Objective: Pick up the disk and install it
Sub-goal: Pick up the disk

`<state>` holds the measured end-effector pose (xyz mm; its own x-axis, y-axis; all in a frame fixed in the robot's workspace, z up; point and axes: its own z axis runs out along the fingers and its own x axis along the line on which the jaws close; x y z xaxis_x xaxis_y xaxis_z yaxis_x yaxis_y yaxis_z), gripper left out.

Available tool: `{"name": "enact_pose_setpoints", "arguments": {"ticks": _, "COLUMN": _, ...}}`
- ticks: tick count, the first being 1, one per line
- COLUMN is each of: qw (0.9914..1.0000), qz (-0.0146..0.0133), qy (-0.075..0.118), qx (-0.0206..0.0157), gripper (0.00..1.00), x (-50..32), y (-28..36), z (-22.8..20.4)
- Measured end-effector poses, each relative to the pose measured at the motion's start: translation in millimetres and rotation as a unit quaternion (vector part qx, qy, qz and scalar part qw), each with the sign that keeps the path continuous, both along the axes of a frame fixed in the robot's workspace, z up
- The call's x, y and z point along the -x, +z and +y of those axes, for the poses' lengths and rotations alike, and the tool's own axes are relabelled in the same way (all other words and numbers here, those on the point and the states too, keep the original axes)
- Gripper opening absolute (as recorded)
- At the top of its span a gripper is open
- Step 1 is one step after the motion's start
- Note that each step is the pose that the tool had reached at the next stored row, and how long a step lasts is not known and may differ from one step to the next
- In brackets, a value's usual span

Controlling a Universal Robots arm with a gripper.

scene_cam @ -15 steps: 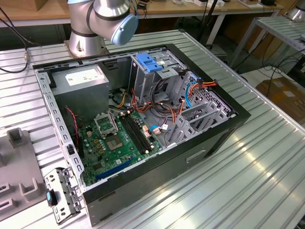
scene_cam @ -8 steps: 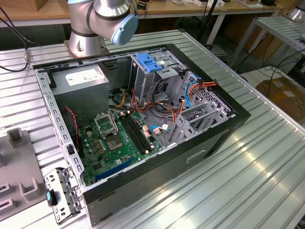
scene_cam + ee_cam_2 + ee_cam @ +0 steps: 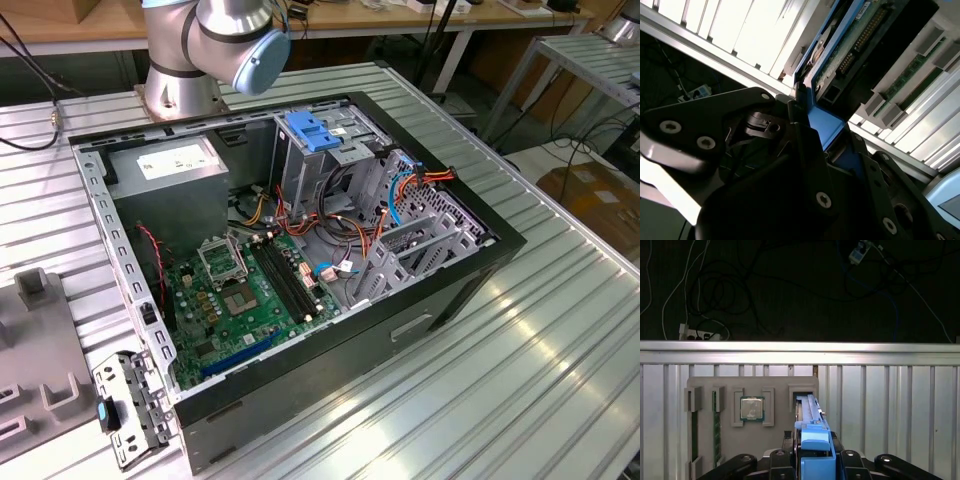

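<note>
Ribbed metal table [image 3: 560, 330] — wooden bench [image 3: 60, 25] behind it.

Silver arm [image 3: 175, 40], pale blue joint cap [image 3: 262, 58], black gripper [image 3: 815, 462], silver screw heads [image 3: 823, 200]

The disk [image 3: 812, 435] was edged in blue plastic; the counter [image 3: 890, 405] was made of ribbed, glossy metal; the claw [image 3: 815, 460] was finished matt black.

The pincer [image 3: 827, 136] clamps the disk [image 3: 860, 42] by its blue rail [image 3: 824, 120] above the slatted table [image 3: 740, 30].
</note>
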<state>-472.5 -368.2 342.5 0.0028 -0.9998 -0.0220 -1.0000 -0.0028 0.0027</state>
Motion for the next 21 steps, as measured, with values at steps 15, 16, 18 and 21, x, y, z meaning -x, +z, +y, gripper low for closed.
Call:
{"name": "enact_pose_setpoints", "arguments": {"ticks": 15, "qw": 1.0, "qz": 0.0, "qy": 0.0, "qx": 0.0, "gripper": 0.37, "x": 0.0, "y": 15.8, "z": 0.0}}
{"name": "enact_pose_setpoints", "arguments": {"ticks": 16, "qw": 1.0, "qz": 0.0, "qy": 0.0, "qx": 0.0, "gripper": 0.37, "x": 0.0, "y": 17.5, "z": 0.0}}
{"name": "enact_pose_setpoints", "arguments": {"ticks": 18, "qw": 1.0, "qz": 0.0, "qy": 0.0, "qx": 0.0, "gripper": 0.37, "x": 0.0, "y": 21.7, "z": 0.0}}
{"name": "enact_pose_setpoints", "arguments": {"ticks": 21, "qw": 1.0, "qz": 0.0, "qy": 0.0, "qx": 0.0, "gripper": 0.37, "x": 0.0, "y": 26.2, "z": 0.0}}
